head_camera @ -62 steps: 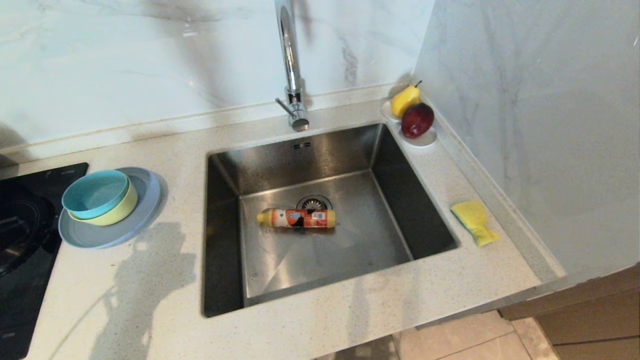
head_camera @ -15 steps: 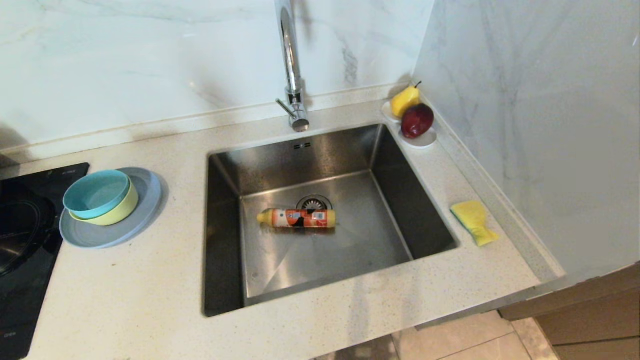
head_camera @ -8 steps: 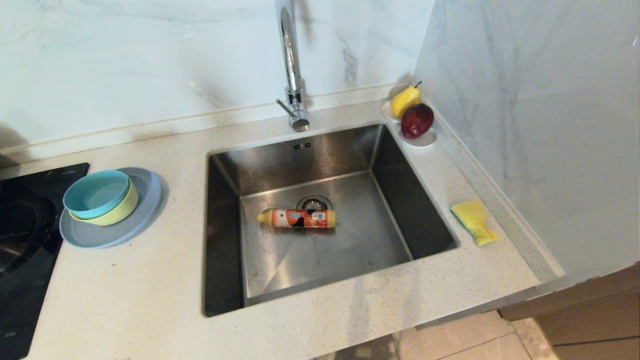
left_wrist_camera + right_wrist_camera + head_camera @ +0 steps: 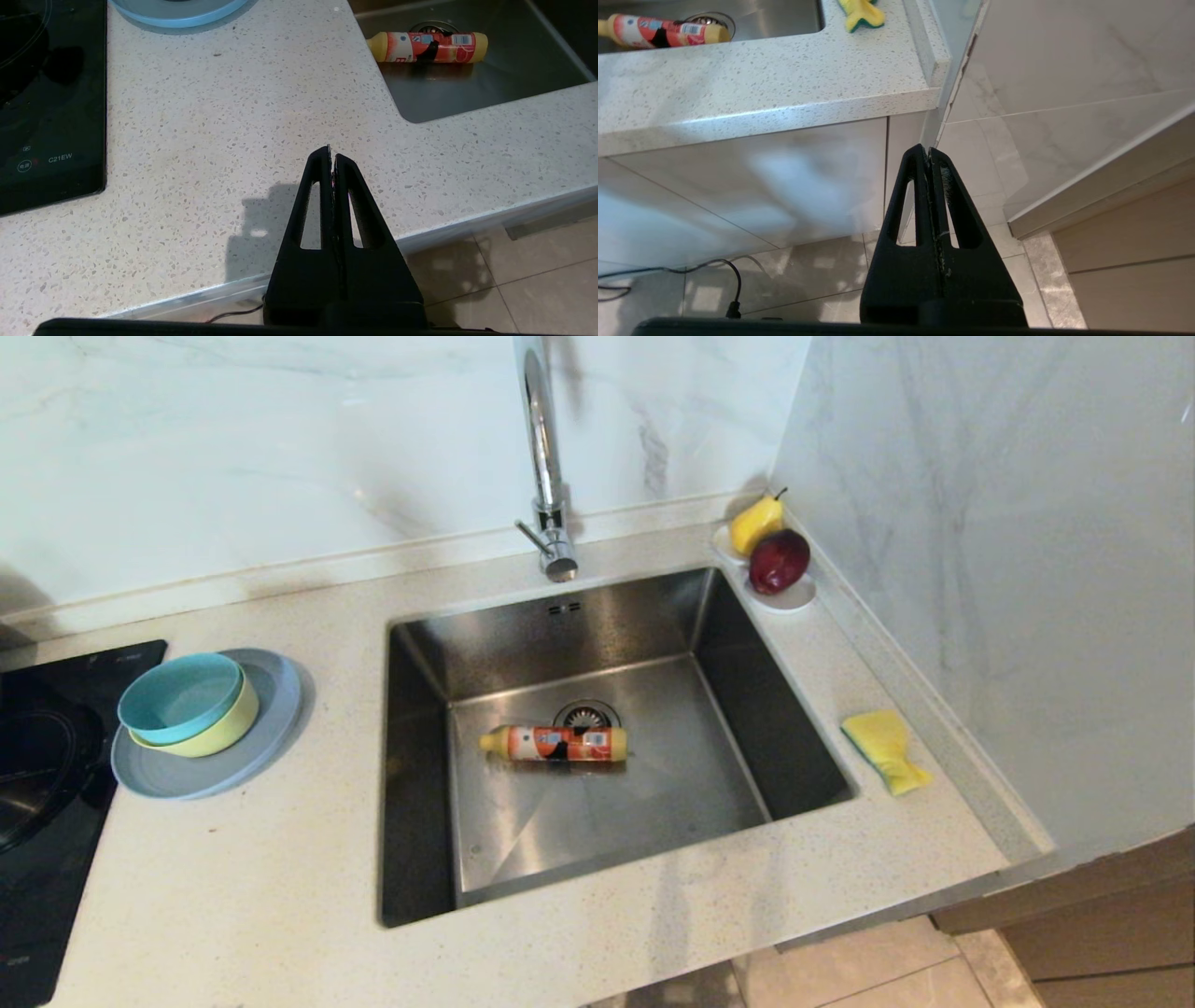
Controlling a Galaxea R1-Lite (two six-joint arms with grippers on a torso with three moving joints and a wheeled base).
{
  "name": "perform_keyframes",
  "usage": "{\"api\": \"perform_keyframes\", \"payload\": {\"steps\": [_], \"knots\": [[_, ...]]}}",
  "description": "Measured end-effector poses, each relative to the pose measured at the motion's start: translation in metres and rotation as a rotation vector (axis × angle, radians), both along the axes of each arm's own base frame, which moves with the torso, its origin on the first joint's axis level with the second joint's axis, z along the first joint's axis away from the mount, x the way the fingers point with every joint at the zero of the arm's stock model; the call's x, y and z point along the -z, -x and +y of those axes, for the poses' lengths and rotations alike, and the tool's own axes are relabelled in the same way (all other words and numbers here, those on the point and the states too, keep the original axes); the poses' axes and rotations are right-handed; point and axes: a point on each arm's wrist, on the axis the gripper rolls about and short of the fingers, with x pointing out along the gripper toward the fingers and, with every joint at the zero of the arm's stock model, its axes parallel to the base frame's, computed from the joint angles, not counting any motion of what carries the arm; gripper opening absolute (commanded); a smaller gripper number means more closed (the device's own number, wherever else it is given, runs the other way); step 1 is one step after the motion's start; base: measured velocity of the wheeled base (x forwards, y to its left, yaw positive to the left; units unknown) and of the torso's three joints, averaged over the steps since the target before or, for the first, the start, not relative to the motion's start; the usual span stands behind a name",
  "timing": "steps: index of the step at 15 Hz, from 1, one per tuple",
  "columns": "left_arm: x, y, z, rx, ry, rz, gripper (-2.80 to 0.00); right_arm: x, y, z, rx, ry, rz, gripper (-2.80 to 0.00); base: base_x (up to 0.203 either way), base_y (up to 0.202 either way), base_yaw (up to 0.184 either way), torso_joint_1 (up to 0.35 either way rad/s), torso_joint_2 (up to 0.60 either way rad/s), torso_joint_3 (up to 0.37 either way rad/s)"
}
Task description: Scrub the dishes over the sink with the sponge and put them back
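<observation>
A teal bowl [image 4: 177, 696] nests in a pale yellow bowl [image 4: 224, 730], both stacked on a grey-blue plate [image 4: 266, 728] on the counter left of the sink [image 4: 597, 821]. The plate's rim [image 4: 177, 11] also shows in the left wrist view. The yellow sponge [image 4: 884, 748] lies on the counter right of the sink; its green underside shows on the sponge [image 4: 861, 14] in the right wrist view. Neither arm appears in the head view. My left gripper [image 4: 331, 151] is shut and empty over the counter's front edge. My right gripper [image 4: 928, 151] is shut and empty, above counter height in front of the cabinet.
An orange detergent bottle [image 4: 553, 744] lies in the basin by the drain [image 4: 586, 714]. A chrome faucet [image 4: 546, 457] stands behind the sink. A white dish with a pear and an apple [image 4: 778, 560] sits at the back right corner. A black cooktop [image 4: 42, 784] borders the dishes on the left. A wall [image 4: 1008, 569] closes the right side.
A shadow that lay on the counter in front of the dishes is gone. Nothing else has moved.
</observation>
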Motion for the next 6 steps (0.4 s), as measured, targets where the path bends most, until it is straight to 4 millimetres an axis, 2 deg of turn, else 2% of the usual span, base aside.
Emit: {"api": "perform_keyframes", "payload": {"steps": [6], "knots": [[0.0,0.0,0.0,0.0,0.0,0.0,-2.8,-0.0001,0.0,-0.0001,0.005,-0.016,-0.001,-2.8,0.0,0.0,0.0,0.0,0.0,0.0]]}}
